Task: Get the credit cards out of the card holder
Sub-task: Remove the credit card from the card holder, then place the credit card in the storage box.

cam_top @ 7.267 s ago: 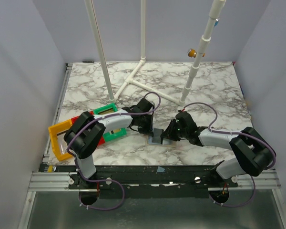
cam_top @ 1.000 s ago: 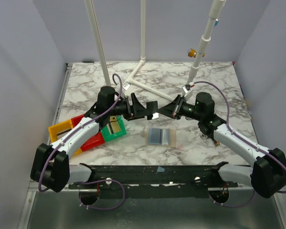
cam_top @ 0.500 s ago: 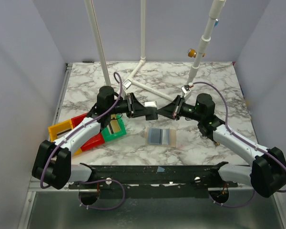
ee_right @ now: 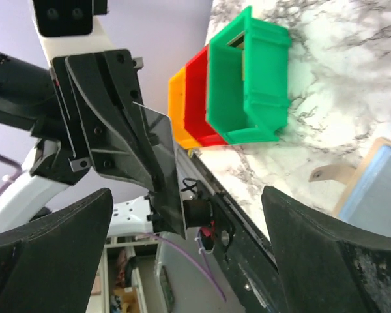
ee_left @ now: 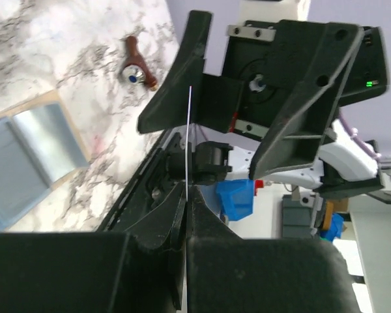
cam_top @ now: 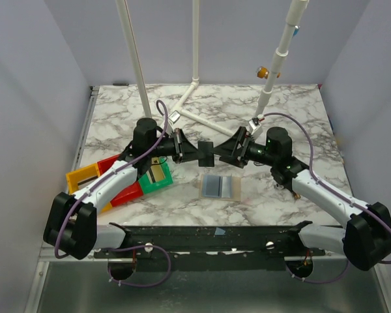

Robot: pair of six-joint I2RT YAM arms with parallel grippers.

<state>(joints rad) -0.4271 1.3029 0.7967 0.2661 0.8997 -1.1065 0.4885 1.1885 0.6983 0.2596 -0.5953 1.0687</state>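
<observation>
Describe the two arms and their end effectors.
The left arm and right arm have white links with black joints, each with a purple cable. The left end effector and right end effector are black, with two broad wedge-shaped fingers.

Your white-and-black left arm [cam_top: 111,182] reaches up and inward from its base, its wrist lifted above the table. Its black two-finger left gripper [cam_top: 201,151] points toward the middle, jaws pressed together on the edge of a thin dark card [ee_right: 158,140]. Your white-and-black right arm [cam_top: 326,199] mirrors that pose. Its black right gripper [cam_top: 220,154] faces the left one tip to tip, fingers spread wide, with the card between them, close to one finger.
</observation>
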